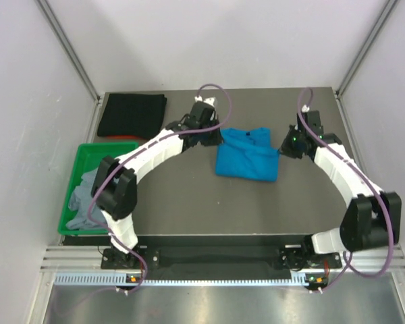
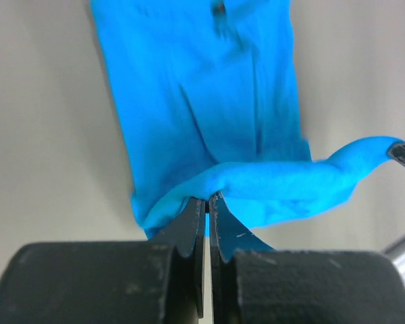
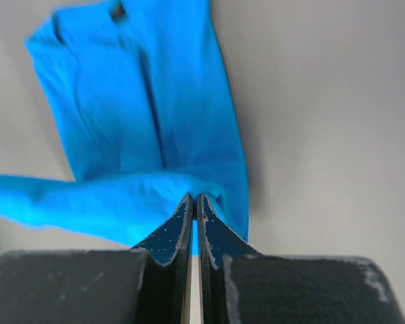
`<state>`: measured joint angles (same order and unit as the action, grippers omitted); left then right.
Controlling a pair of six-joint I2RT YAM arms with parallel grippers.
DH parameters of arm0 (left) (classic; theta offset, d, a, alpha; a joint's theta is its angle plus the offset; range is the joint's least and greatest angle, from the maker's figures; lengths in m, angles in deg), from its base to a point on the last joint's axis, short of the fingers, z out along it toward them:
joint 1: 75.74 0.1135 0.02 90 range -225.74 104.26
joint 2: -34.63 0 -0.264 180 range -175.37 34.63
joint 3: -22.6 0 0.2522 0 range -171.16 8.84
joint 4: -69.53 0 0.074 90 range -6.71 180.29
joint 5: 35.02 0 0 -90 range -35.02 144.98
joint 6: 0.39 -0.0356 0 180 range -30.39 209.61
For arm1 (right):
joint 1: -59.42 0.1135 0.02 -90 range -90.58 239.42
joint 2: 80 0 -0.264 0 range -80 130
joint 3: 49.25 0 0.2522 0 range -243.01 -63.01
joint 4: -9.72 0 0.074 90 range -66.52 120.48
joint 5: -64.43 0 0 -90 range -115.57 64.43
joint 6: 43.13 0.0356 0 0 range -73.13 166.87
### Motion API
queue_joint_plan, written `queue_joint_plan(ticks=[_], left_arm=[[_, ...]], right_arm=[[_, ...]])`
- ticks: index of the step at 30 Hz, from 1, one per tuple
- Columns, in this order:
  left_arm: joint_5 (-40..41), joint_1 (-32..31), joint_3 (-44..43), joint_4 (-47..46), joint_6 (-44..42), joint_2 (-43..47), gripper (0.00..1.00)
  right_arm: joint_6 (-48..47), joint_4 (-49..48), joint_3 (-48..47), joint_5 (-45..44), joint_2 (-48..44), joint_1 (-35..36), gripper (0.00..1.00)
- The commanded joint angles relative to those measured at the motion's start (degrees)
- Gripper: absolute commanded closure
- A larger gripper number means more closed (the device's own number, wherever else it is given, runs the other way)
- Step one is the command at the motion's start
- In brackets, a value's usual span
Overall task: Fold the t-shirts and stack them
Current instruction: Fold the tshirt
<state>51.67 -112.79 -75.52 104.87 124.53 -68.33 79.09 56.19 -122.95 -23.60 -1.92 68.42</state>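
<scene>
The bright blue t-shirt point(image 1: 247, 154) lies partly folded on the dark table, its hem edge lifted. My left gripper point(image 1: 214, 139) is shut on that edge's left corner; in the left wrist view the jaws point(image 2: 208, 200) pinch a fold of the blue t-shirt point(image 2: 209, 101). On the right corner of the same edge my right gripper point(image 1: 287, 144) is shut, and its wrist view shows the gripper point(image 3: 194, 199) pinching the blue t-shirt point(image 3: 135, 115). A black t-shirt point(image 1: 131, 115) lies folded at the back left. A grey t-shirt point(image 1: 83, 200) sits crumpled in the bin.
A green plastic bin point(image 1: 98, 149) stands at the table's left edge, beside the left arm's elbow. Something red point(image 1: 111, 138) peeks from under the black shirt. Grey walls close in on the table's left, back and right.
</scene>
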Motion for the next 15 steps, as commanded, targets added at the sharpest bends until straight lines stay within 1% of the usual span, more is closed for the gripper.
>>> queue_joint_plan(ticks=[1, 2, 3, 7, 8, 10, 13, 15], left_arm=[[-3.36, 3.48, -8.52, 0.13, -4.68, -6.54, 1.0], [-5.63, 4.7, -12.28, -0.83, -5.2, -8.29, 1.0], [-6.0, 5.15, -13.71, -2.23, -5.82, -11.53, 1.0], [-9.16, 7.52, -21.19, -5.49, -5.39, -18.67, 1.0], [-9.6, 8.48, -23.37, -6.28, -5.12, -19.9, 1.0], [-10.4, 9.19, -24.88, -9.26, -4.25, -23.24, 1.0], [-10.4, 11.04, -26.56, -11.91, -3.28, -26.85, 1.0], [-10.49, 11.83, -26.91, -14.54, -2.4, -29.39, 1.0]], right_arm=[[-4.1, -4.67, -8.33, 3.12, 5.75, -2.04, 1.0], [-4.1, -4.93, -11.48, 3.55, 9.16, -2.49, 1.0], [-4.28, -5.98, -12.9, 4.43, 10.93, -2.66, 1.0], [-4.98, -8.28, -20.2, 8.47, 19.72, -4.24, 1.0], [-5.24, -8.19, -23.61, 9.26, 23.57, -4.34, 1.0], [-5.16, -9.06, -26.27, 10.32, 27.1, -4.69, 1.0], [-4.89, -10.73, -30.49, 13.75, 35.18, -4.86, 1.0], [-4.72, -11.61, -32.86, 14.54, 37.66, -4.86, 1.0]])
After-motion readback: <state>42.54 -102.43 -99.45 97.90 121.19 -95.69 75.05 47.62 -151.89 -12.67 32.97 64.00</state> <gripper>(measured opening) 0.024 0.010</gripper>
